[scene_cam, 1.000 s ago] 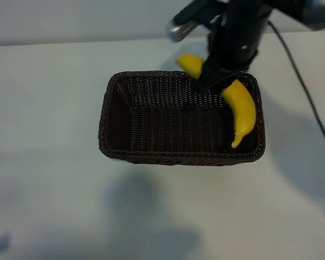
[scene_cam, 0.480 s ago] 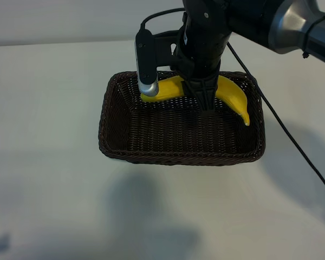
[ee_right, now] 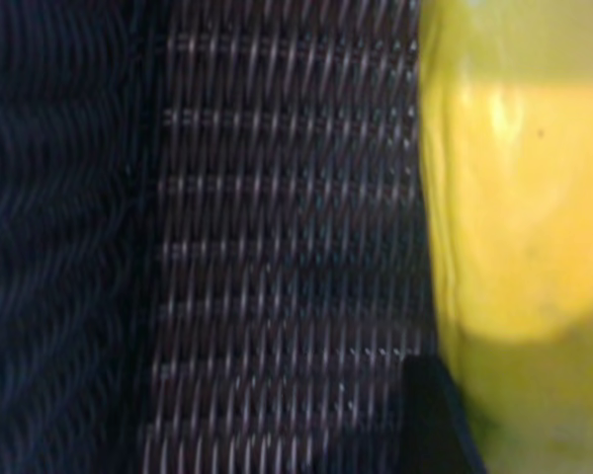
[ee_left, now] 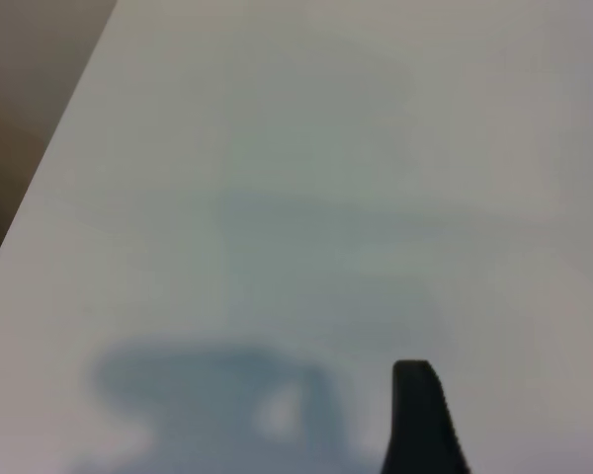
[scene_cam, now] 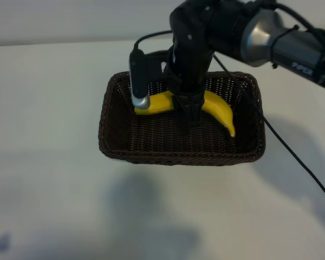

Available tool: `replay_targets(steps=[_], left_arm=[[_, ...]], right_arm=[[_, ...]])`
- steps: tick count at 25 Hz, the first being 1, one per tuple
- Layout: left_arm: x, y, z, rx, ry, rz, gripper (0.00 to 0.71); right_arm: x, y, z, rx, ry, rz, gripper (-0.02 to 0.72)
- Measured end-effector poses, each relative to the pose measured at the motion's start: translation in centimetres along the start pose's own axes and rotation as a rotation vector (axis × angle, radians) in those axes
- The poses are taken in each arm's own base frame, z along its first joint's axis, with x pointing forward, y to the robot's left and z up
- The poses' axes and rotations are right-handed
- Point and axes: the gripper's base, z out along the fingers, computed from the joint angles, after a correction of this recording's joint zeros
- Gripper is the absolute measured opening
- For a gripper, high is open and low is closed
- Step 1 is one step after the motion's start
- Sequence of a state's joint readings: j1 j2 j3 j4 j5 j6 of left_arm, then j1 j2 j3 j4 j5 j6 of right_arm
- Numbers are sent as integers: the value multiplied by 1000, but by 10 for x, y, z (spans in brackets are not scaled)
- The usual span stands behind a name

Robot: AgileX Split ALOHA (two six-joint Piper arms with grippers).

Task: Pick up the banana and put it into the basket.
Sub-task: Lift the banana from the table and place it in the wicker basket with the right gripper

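Note:
The dark brown wicker basket [scene_cam: 115,142] sits at the middle of the table. My right gripper [scene_cam: 192,115] reaches down into it from the far right and is shut on the yellow banana [scene_cam: 216,108] near its middle. The banana lies crosswise, low inside the basket, with its pointed tip [scene_cam: 232,132] toward the right wall. Whether it touches the woven floor I cannot tell. In the right wrist view the banana [ee_right: 514,197] fills one side beside a dark finger [ee_right: 437,420], over the basket's weave [ee_right: 277,247]. My left gripper [ee_left: 519,439] hangs open over bare table, away from the basket.
A black cable [scene_cam: 292,151] trails from the right arm across the table to the right of the basket. The white tabletop [scene_cam: 54,206] spreads out around the basket on all sides. A pale wall [scene_cam: 70,21] closes off the far edge.
The right gripper has carried the banana from over the basket's far right rim down into the basket, turning it crosswise and shifting it left. The left arm has not moved.

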State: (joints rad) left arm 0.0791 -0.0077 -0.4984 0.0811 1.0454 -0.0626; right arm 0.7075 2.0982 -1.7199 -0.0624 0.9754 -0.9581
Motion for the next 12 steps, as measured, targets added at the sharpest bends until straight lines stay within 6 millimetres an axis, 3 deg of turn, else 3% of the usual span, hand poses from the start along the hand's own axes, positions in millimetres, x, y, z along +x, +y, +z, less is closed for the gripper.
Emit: replay_targets(steps=[4, 12], left_arm=[[0, 0, 0, 0, 0, 0, 483], [0, 0, 0, 0, 0, 0, 483]], right_arm=[[0, 1, 10, -13, 9, 37, 429], [0, 0, 10, -11, 8, 57, 432]])
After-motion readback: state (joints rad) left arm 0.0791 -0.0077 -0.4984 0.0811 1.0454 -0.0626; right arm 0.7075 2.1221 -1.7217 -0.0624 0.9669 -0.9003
